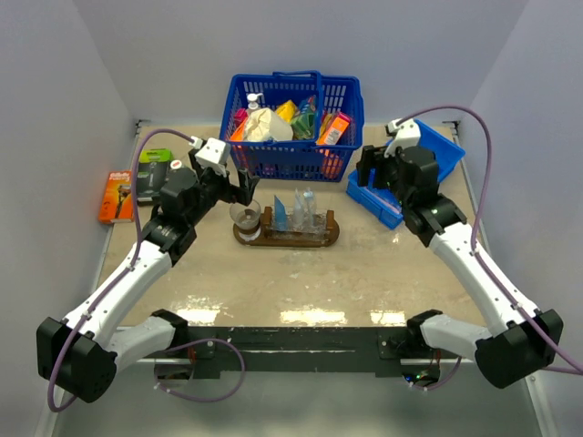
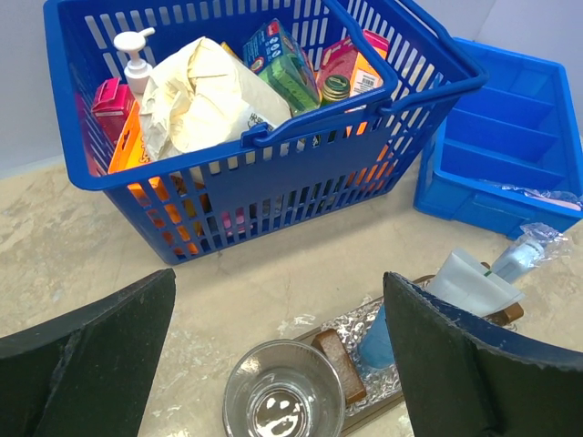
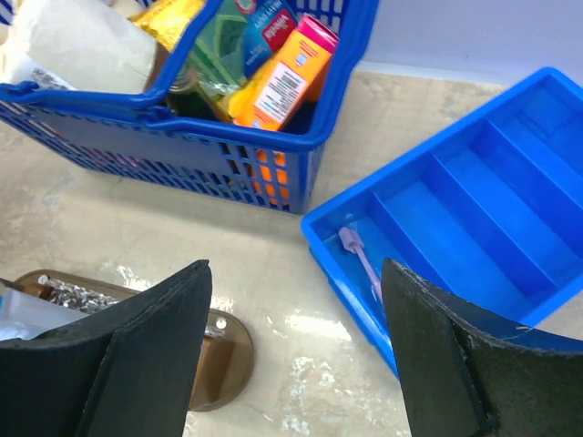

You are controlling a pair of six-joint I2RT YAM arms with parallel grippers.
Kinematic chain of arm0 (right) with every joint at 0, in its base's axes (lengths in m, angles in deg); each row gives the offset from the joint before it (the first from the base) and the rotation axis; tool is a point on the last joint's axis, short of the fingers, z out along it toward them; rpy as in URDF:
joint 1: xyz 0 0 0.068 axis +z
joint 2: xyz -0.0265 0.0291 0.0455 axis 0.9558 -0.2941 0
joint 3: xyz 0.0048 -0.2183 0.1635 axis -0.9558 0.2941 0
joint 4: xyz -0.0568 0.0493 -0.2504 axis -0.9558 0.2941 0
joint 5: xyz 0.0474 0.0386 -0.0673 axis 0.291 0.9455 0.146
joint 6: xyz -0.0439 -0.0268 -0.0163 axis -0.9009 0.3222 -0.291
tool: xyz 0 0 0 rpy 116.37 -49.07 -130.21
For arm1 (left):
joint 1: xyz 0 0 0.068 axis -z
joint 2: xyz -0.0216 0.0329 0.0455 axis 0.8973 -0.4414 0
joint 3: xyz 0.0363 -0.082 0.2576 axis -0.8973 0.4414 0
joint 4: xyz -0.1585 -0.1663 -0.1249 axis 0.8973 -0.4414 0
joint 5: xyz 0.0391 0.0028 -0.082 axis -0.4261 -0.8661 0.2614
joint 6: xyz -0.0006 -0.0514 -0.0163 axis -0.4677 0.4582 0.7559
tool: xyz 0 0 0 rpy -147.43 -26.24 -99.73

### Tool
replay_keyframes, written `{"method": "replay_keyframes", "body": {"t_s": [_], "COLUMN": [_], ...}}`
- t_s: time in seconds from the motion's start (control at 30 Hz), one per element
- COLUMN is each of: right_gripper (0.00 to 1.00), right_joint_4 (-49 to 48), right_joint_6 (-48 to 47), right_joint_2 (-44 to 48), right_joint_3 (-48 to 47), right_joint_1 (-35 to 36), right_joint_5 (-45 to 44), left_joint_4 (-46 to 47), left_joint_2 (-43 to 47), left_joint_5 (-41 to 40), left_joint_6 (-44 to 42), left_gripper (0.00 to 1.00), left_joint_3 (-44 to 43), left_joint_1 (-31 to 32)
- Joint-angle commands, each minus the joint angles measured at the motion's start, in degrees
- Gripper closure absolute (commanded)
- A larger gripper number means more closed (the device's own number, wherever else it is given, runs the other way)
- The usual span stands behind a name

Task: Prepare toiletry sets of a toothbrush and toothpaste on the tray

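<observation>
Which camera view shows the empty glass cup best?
The left wrist view: the glass cup sits close below, its empty bottom plainly visible. The top external view shows it small and distant; the right wrist view misses it.

Tray half hidden
Left wrist view: the tray (image 2: 339,364) slips behind a finger (image 2: 474,364) and off the bottom edge.

We've got a packed blue shopping basket (image 1: 291,164) at the back, blue divided bin (image 1: 449,150) right, orange box (image 1: 116,196) left on worktop (image 1: 301,273).
</observation>
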Motion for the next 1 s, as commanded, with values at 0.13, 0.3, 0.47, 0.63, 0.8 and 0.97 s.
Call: {"method": "replay_keyframes", "body": {"t_s": [0.13,0.3,0.47,0.63,0.8,0.97], "right_gripper": [0.24,0.28,0.30,0.34,0.40,0.45], "right_joint_4": [12.08,17.46,19.05,18.87,18.17,18.61], "right_joint_6": [3.74,4.44,5.23,4.62,4.71,4.36], "right_joint_2": [-2.88,-4.02,-5.25,-8.77,-11.49,-13.25], "right_joint_3": [-3.83,-2.95,-0.32,1.18,1.36,1.62], "right_joint_1": [-8.69,-11.95,-11.86,-11.95,-12.04,-11.95], "right_joint_5": [13.31,6.22,-2.13,-8.48,-11.46,-13.75], "left_joint_4": [2.23,2.32,2.06,2.14,2.14,1.97], "left_joint_2": [1.47,1.65,0.95,1.03,0.51,0.51], "left_joint_5": [1.28,1.81,1.20,1.81,1.81,1.90], "left_joint_6": [1.28,1.45,1.19,1.45,1.54,1.54], "left_gripper": [0.00,0.00,0.00,0.00,0.00,0.00], "left_joint_3": [0.04,0.13,0.04,0.21,0.13,0.04], "left_joint_1": [-0.08,-0.08,-0.08,-0.08,-0.08,-0.17]}}
